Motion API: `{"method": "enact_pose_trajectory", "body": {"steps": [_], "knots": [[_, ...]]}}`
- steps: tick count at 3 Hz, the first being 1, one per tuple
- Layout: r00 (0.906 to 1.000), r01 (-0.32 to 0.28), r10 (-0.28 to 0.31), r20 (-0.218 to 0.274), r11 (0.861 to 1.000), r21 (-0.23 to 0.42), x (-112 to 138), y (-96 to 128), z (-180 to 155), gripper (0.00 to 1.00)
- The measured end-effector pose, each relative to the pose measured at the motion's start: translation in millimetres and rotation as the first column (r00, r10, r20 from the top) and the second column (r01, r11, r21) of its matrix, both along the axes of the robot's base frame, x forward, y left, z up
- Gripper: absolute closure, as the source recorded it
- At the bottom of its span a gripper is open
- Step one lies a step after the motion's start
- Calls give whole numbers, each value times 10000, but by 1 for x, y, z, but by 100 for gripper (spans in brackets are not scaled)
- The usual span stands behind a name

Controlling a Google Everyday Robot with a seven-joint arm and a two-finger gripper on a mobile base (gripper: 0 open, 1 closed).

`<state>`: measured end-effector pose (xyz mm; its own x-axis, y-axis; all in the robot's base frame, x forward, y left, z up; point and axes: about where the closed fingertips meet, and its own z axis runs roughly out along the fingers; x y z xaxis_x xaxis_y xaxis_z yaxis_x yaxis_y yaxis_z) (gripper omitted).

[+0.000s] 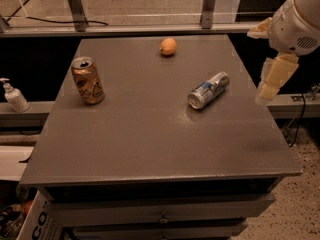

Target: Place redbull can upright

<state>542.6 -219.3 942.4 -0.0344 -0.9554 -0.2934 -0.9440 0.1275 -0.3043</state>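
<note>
The redbull can (208, 90) lies on its side on the right half of the grey table (150, 134), silver top toward the front left, blue and silver panels showing. My gripper (266, 90) hangs at the table's right edge, to the right of the can and apart from it, holding nothing that I can see. The white arm (297, 24) reaches in from the upper right.
A wider gold-orange can (88, 80) stands upright at the left. An orange fruit (168, 46) lies at the back middle. A soap pump bottle (14, 96) stands on a ledge left of the table. Drawers run under the front edge.
</note>
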Motion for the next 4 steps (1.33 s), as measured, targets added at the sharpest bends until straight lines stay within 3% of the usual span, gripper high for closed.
{"method": "enact_pose_trajectory", "body": {"steps": [1,3,4], "knots": [[9937,-969,983,530,9949,-274,26,7,-11,0],[9638,-2337,2480,977,9626,-1374,65,9,-32,0],[9638,-2339,2482,976,9625,-1375,65,9,-32,0]]}}
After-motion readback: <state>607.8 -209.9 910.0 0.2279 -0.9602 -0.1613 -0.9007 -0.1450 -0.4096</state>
